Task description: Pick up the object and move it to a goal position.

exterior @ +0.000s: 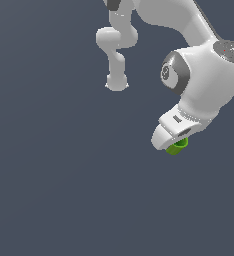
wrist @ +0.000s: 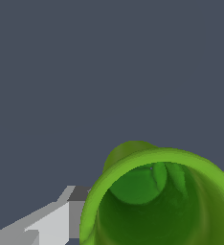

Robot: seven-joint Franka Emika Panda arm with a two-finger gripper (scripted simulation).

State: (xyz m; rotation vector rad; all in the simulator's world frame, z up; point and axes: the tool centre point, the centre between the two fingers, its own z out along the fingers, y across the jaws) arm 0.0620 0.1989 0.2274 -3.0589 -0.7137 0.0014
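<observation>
Green cup [wrist: 157, 201] fills the wrist cam, sitting right under the gripper [exterior: 175, 141], hollow end up. One finger [wrist: 56, 217] beside it; can't tell if it's clamped. Looks light, stiff, prob slick — grab the outer wall.

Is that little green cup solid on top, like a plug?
No, the wrist view looks straight into the green cup, showing a hollow inside with an open rim.
</observation>
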